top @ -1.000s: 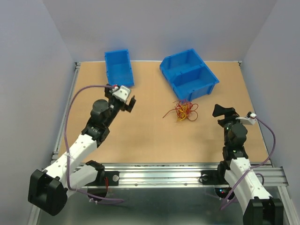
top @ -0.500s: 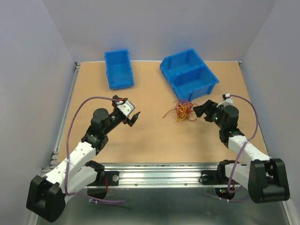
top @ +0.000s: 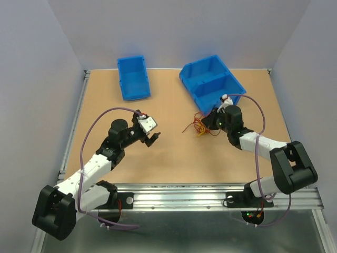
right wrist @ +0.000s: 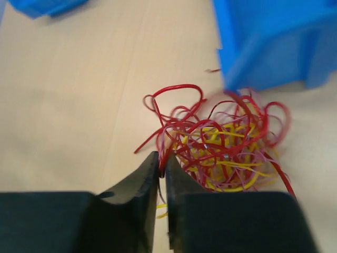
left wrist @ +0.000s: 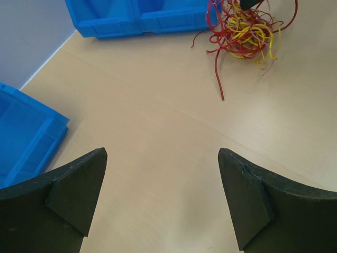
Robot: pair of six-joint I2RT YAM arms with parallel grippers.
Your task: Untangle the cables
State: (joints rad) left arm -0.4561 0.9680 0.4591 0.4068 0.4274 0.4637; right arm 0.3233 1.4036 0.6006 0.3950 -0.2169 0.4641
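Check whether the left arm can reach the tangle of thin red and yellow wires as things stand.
Probably yes. Only bare tan tabletop lies between the open left gripper and the tangle of thin red and yellow wires. The right gripper pinches its edge, so they may crowd.

The cables (right wrist: 221,147) look glossy and plastic-coated, the table (top: 174,153) matt smooth wood, the bin (top: 133,79) smooth plastic.

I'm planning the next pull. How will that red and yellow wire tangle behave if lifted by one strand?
Probably floppy: the wire tangle lies in loose hair-fine curls. Likely light, so a push would slide it whole. Its loops interlock, so the right pincer, pinching its edge, would probably drag most along.
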